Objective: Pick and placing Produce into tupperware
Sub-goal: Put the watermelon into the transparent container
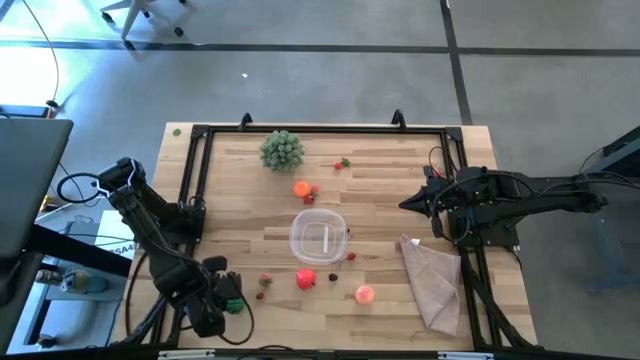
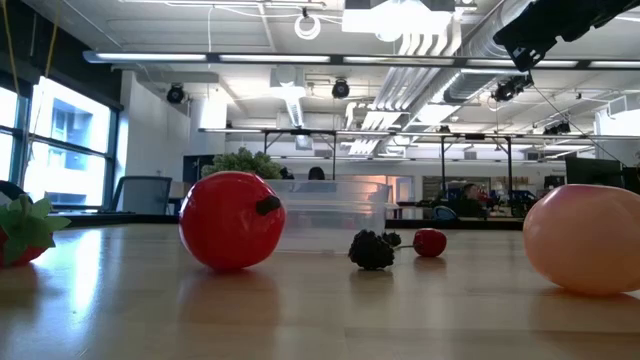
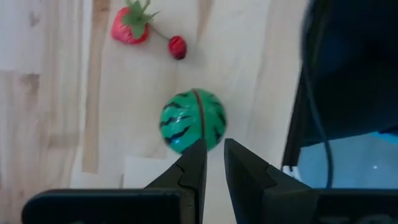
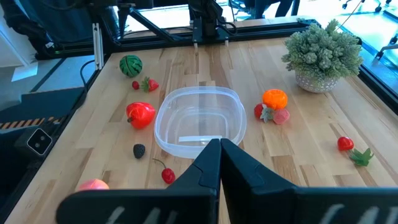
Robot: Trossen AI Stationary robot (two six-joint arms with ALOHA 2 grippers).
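Note:
The clear round tupperware (image 1: 318,238) (image 4: 199,121) stands empty at mid-table. Around it lies the produce: an orange (image 1: 302,188), a red fruit (image 1: 306,279) (image 2: 232,220), a pink one (image 1: 364,294), a strawberry (image 1: 265,280), a blackberry (image 2: 372,250) and a cherry (image 2: 430,242). A green striped watermelon ball (image 3: 191,120) (image 4: 130,64) sits at the table's near left corner. My left gripper (image 3: 213,146) hovers just short of it, open by a narrow gap. My right gripper (image 4: 217,148) is shut, above the table's right side (image 1: 405,205). My left gripper comes at the watermelon ball from above. One fingertip (image 3: 196,149) overlaps the ball's edge (image 3: 186,144) in the wrist view. It does not touch the ball. The ball rests on the table.
A bushy grey-green plant (image 1: 282,150) stands at the far side, with a small tomato (image 1: 344,163) to its right. A tan cloth (image 1: 432,278) lies at the near right. A black frame (image 1: 195,180) borders the tabletop.

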